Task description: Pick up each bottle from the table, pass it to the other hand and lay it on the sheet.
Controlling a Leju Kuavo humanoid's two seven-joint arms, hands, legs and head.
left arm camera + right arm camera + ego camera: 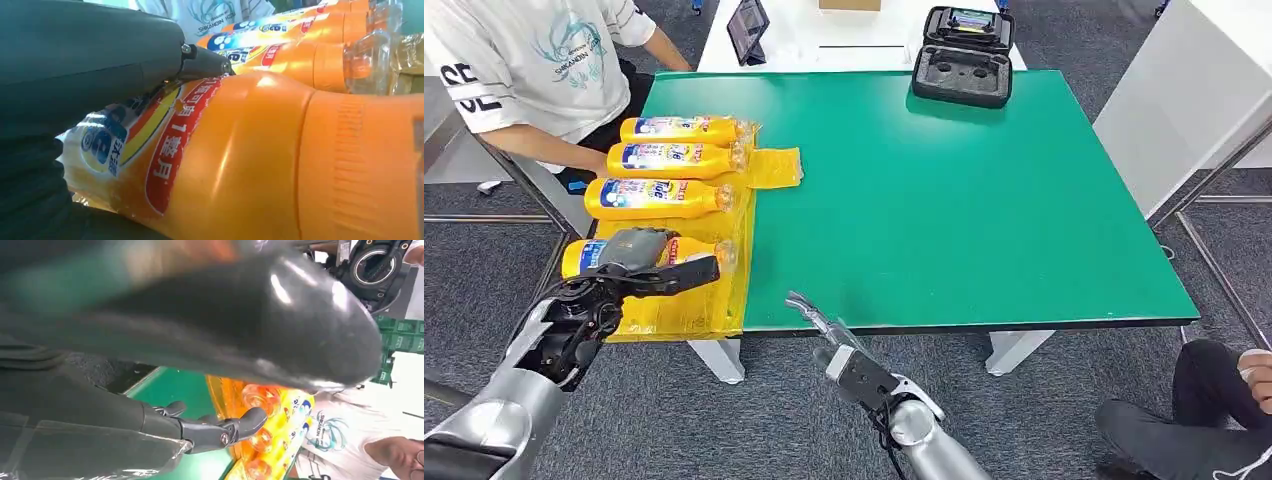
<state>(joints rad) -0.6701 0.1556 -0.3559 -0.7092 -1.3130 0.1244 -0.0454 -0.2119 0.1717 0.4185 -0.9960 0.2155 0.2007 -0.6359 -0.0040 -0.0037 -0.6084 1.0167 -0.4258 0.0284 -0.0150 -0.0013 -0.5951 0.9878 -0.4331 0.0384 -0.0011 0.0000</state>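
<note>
Grey carpet surrounds a green table (984, 200), its near edge just behind the left hand and beneath the right. On the table's left end, under and beyond the left hand, lies a yellow sheet (776, 166) with four orange bottles lying on their sides in a row, caps pointing toward the table's middle. A person in a white printed T-shirt (534, 60) sits beyond the left hand, past the far end of that row, an arm reaching down alongside the sheet. Far ahead of the right hand, at the table's back edge, sits an open black case (962, 58), with a dark tablet (747, 28) propped on the white surface behind it. The left hand (639, 268) rests over the nearest bottle (584, 255) — its grey thumb lies across the label and dark fingers stretch along the body toward the cap; the left wrist view shows the thumb (85, 65) pressed on the label (165, 145), though whether the fingers truly clasp the bottle I cannot tell. Next beyond it lie the second bottle (659, 198), the third bottle (674, 158) and the fourth bottle (679, 129). The right hand (839, 340) hangs over the near table edge, well apart from the bottles, holding nothing — its dark fingers (220, 430) extend loosely apart.
</note>
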